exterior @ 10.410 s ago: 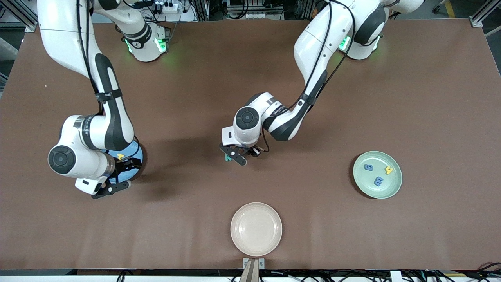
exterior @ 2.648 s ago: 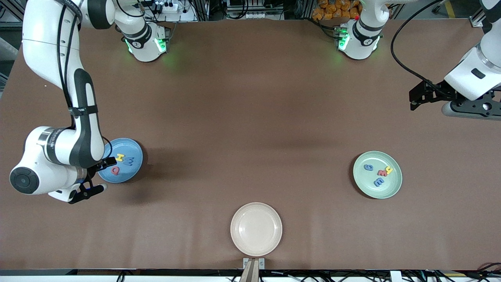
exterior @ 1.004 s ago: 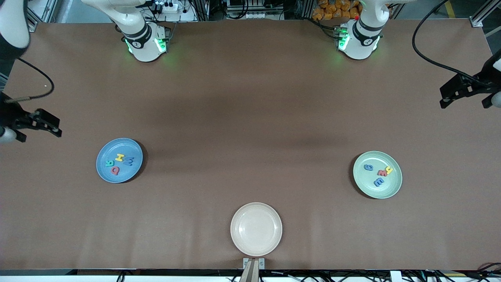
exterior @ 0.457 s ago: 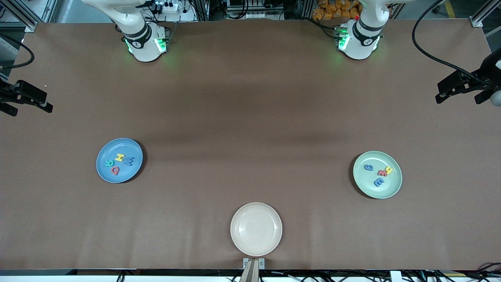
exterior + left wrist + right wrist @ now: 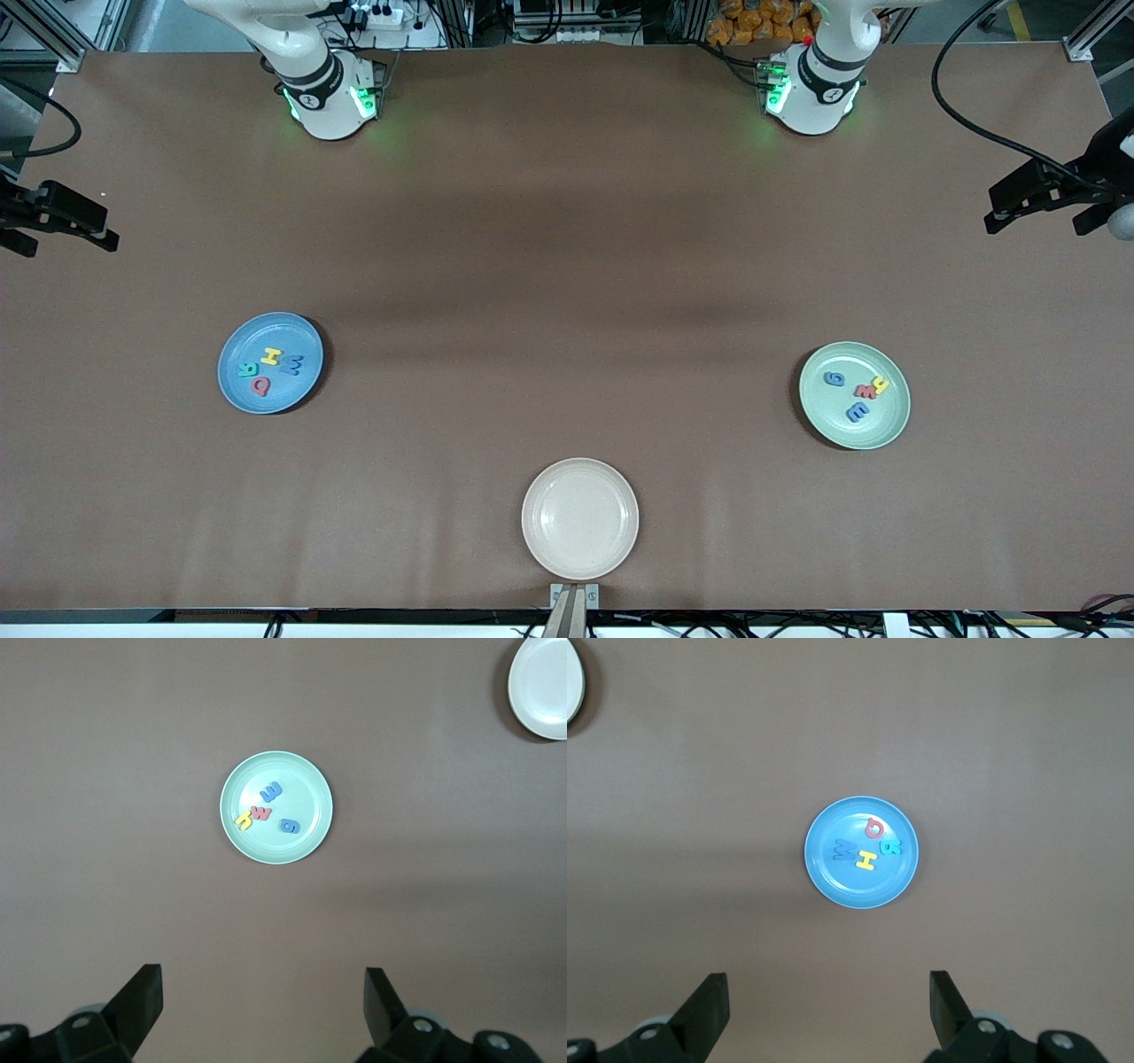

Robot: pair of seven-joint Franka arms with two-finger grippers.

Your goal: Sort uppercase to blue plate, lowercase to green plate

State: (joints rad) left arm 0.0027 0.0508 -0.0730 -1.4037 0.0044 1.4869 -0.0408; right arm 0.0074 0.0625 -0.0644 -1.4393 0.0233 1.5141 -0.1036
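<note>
Right claw [image 5: 53, 221] seen raised over worktop [image 5: 567, 266] edge at right arm's end, jaws apart, nothing held. Blue plate [image 5: 232, 390] noted with all four uppercase [image 5: 270, 368] letters inside: H, R, W, red round letter.

Cream plate [image 5: 579, 518] noted bare, nearest front camera.

Green plate [image 5: 842, 434] noted with four lowercase [image 5: 858, 393] letters, bunched toward one side.

Left claw [image 5: 1045, 199] raised over worktop edge at left arm's end, jaws apart, empty.

Sorting judged complete. Risk judged low: light foam letters could be flicked out if plate is nudged by careless return sweep.
</note>
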